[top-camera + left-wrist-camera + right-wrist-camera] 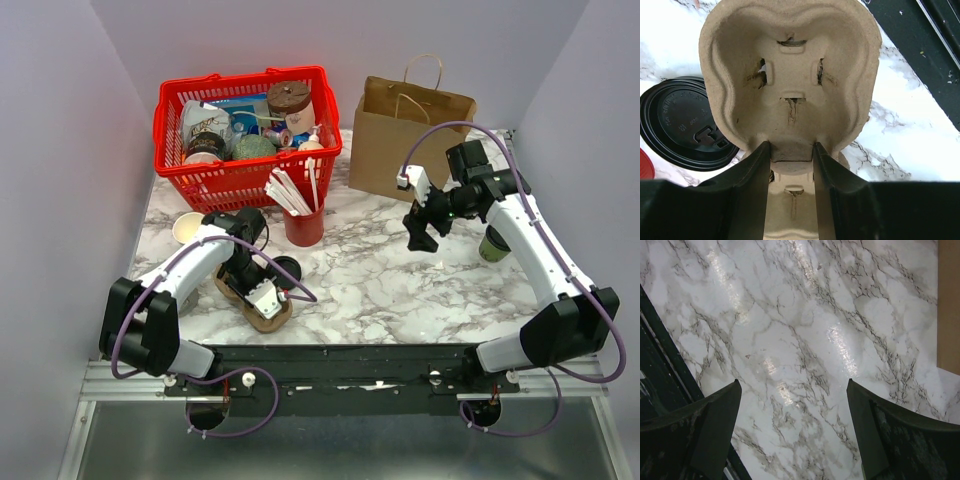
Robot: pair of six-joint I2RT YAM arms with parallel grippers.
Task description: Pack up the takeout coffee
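Pulp, pale brown and moulded: the carrier lies flat on the marble table, near the left arm's base. The left gripper pinches the ridge between the carrier's two wells, jaws narrow, with the pulp wall clamped between the fingers. Both wells that show are bare.

A loose black lid lies flat on the marble just beside the carrier; the carrier's rim overlaps it in the wrist view, so I cannot tell whether they touch.

The coffee stands upright at the right side of the table, tucked against the right forearm, which hides part of it. It is well apart from the carrier and right of the bag, which stands open at the back.

The right gripper hangs above bare marble in front of the bag, jaws spread wide with nothing between them. The bag's edge shows at the right of that wrist view.

At the back left sits a red basket full of goods. Before it stands a red cup holding white sticks. A pale open cup stands behind the left arm.
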